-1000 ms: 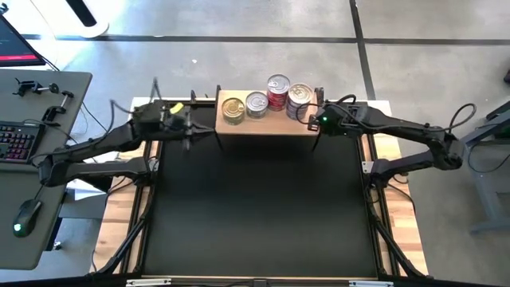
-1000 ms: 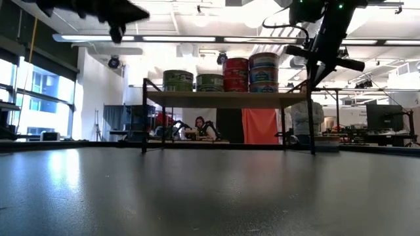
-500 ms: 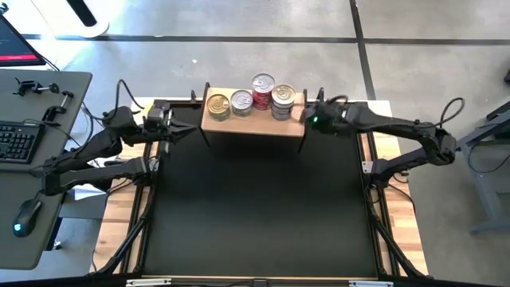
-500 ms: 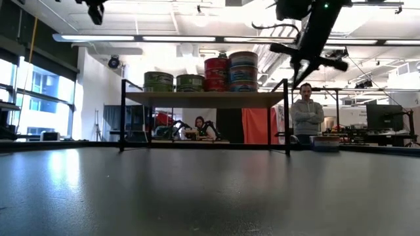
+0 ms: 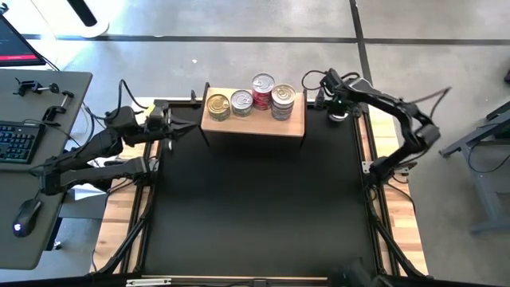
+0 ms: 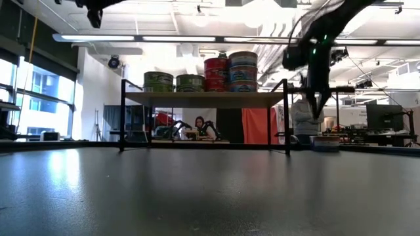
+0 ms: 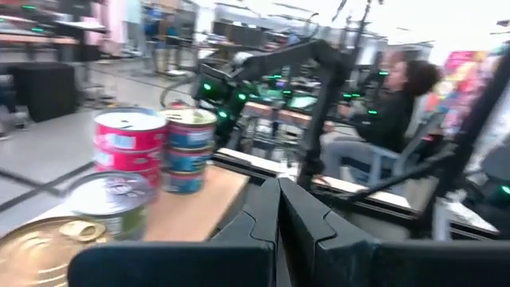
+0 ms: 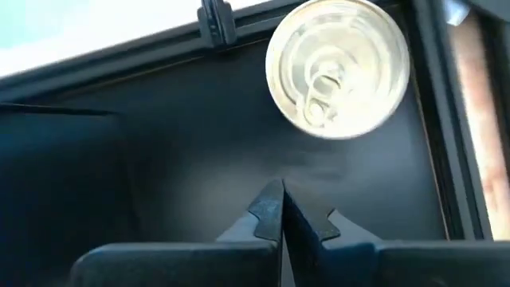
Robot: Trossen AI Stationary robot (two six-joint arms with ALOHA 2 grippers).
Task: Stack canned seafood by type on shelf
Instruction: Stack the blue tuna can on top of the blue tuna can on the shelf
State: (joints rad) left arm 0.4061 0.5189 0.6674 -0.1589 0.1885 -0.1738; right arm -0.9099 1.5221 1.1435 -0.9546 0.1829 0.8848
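Note:
The shelf (image 5: 295,123) stands at the mat's far edge. On it sit a gold-lidded can (image 5: 217,106), a silver-lidded can (image 5: 241,101), a red stack (image 5: 264,88) and a bluish stack (image 5: 283,100). One more silver-lidded can (image 8: 339,68) rests flat on the black mat past the shelf's right end. My right gripper (image 8: 280,191) is shut and points down above the mat, a little short of that can and touching nothing. My left gripper (image 7: 279,187) is shut and held level, high off the shelf's left end (image 5: 194,125).
The black mat (image 5: 255,207) fills the table in front of the shelf. A black frame rail with a clamp (image 8: 213,24) runs just beyond the loose can. A desk with a keyboard (image 5: 16,139) stands on the left. People are in the room behind (image 6: 199,124).
The shelf with its cans has slid a little toward the table's left edge, then stayed put. My left gripper has drawn back toward the left edge and risen. My right gripper has swung away from the shelf's right end toward the far right corner, sinking and tipping down over the loose can.

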